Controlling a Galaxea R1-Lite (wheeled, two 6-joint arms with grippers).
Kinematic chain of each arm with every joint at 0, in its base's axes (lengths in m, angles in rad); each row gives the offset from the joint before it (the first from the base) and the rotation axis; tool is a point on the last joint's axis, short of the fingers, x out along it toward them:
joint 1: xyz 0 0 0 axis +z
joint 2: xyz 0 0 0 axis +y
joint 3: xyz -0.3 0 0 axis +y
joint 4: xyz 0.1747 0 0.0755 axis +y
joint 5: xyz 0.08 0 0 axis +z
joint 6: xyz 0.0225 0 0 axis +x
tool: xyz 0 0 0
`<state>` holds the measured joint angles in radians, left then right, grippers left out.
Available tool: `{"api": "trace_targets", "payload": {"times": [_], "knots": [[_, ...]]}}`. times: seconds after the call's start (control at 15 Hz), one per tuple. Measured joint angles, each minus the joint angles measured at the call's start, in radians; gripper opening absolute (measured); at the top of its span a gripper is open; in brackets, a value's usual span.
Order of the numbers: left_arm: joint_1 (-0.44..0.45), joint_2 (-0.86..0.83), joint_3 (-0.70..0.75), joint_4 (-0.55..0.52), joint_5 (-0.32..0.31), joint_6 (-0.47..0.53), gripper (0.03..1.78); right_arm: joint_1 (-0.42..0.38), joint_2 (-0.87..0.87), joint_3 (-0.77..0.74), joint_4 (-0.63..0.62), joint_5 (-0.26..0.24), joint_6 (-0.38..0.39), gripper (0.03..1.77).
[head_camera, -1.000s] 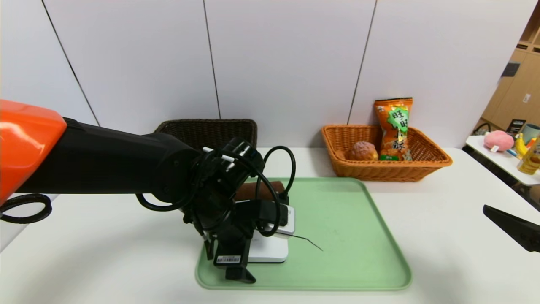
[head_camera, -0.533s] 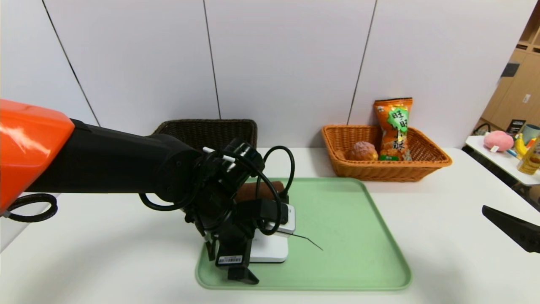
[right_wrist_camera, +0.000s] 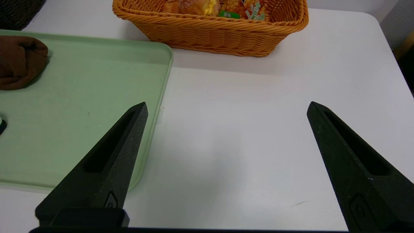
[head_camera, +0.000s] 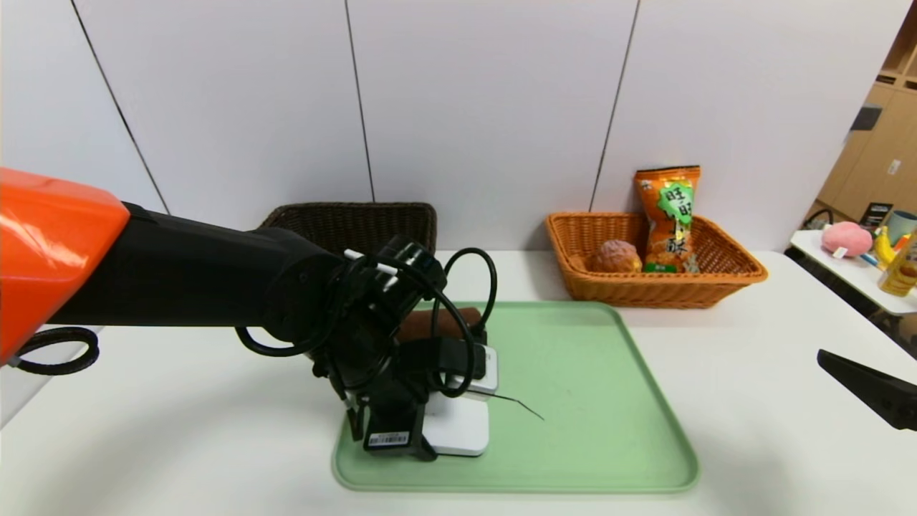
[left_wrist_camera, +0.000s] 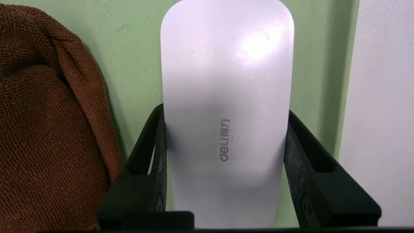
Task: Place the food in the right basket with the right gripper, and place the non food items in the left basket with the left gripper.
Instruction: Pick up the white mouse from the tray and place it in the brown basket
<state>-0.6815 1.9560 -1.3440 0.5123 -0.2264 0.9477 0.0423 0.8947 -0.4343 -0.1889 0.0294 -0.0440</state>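
Observation:
My left gripper [head_camera: 430, 433] is down on the green tray [head_camera: 609, 401], shut on the flat white box [head_camera: 462, 430]. In the left wrist view its fingers [left_wrist_camera: 160, 136] press both long sides of the white box [left_wrist_camera: 226, 81], which lies flat on the tray. The folded brown towel [head_camera: 448, 322] lies just behind the box. The dark brown left basket [head_camera: 351, 222] stands at the back. The orange snack bag [head_camera: 670, 215] and the bun [head_camera: 616, 256] are in the orange-tan right basket [head_camera: 716, 276]. My right gripper [right_wrist_camera: 226, 108] hovers open over bare table at the right.
A white table carries everything. A thin black wire [head_camera: 519, 410] sticks out from the left wrist over the tray. A side table with a pink plush [head_camera: 845, 239] and bottles stands off to the far right.
The left gripper's fingers have closed in from wide open onto the sides of the white box. The right arm has not moved.

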Motion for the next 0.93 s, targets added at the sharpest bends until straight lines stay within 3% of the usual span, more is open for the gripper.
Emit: {"api": "trace_targets", "payload": {"times": [0.53,0.73,0.93], "knots": [[-0.001,-0.035,-0.011,-0.026,0.010,-0.014,0.99,0.000,0.000,0.015,-0.005,0.000,-0.001,1.70],[-0.002,-0.063,-0.082,-0.136,0.040,-0.110,0.99,0.000,0.000,0.039,-0.008,0.001,-0.003,1.70],[-0.004,-0.078,-0.204,-0.167,0.046,-0.253,0.99,0.000,0.001,0.059,-0.007,0.001,-0.006,1.70]]}}
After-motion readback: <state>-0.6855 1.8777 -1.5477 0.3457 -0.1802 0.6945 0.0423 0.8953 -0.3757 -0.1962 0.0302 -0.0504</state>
